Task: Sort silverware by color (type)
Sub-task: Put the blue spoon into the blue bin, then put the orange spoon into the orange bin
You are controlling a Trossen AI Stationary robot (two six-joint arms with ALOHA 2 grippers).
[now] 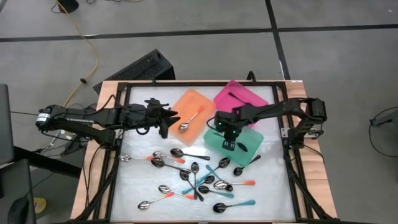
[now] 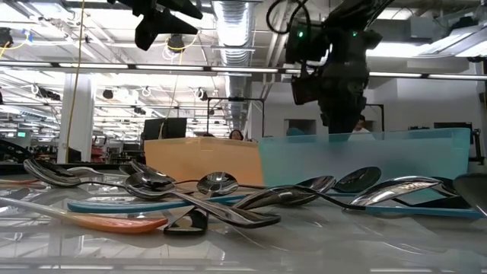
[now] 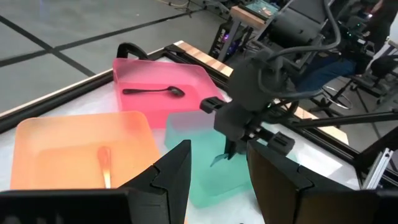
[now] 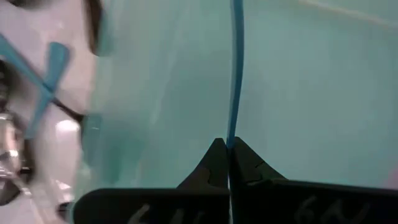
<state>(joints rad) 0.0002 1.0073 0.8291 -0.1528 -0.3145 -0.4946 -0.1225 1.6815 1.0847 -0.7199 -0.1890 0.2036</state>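
Note:
Several spoons with orange, teal or black handles lie scattered on the table's near half. My right gripper points steeply down over the teal tray, shut on a teal spoon handle. This spoon's bowl is visible just right of the fingers. An orange-handled spoon lies in the orange tray, and a black spoon lies in the pink tray. My left gripper hovers open above the table, left of the orange tray, holding nothing. My right gripper pinches the thin teal handle between its two fingertips. The fingers come from above, slanting down, and the handle sticks out to their side. The spoon is held crosswise at the fingertips over the teal tray; whether it touches the tray floor I cannot tell.
The three trays stand side by side at the table's far middle and right. A black frame runs round the table top. The spoon pile fills the near middle; bare surface lies at the far left and near right.

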